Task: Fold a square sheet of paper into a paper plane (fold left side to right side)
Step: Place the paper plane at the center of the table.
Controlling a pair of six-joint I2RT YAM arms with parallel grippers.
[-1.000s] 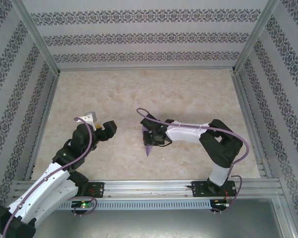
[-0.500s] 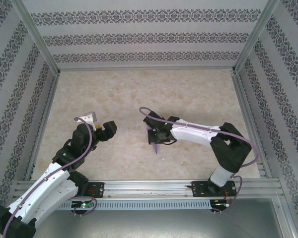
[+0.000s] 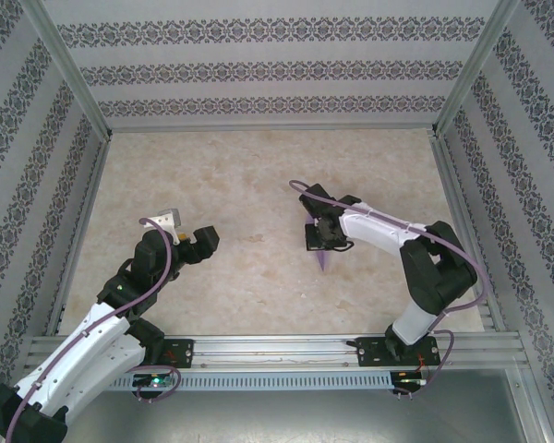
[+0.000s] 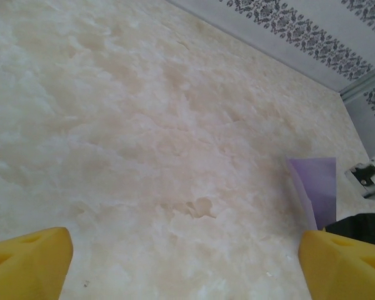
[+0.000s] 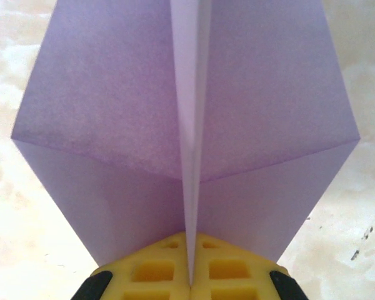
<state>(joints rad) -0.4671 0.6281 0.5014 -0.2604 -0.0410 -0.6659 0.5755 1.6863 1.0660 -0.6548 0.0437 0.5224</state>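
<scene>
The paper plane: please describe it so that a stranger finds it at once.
On the beige marbled table, look right of its middle, where the right arm ends. The right claw is shut on the paper plane, a lavender dart with a centre crease; nothing else is paper.

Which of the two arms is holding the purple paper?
The right arm: its fingers are pinched shut on the paper plane at its centre fold. The left arm's fingers are spread wide, holding nothing.

The light is bright and even; shadows on the table (image 3: 240,175) are soft and faint. In the right wrist view the paper plane (image 5: 112,94) looks sharp but grainy, the table behind it overexposed and blurred.
</scene>
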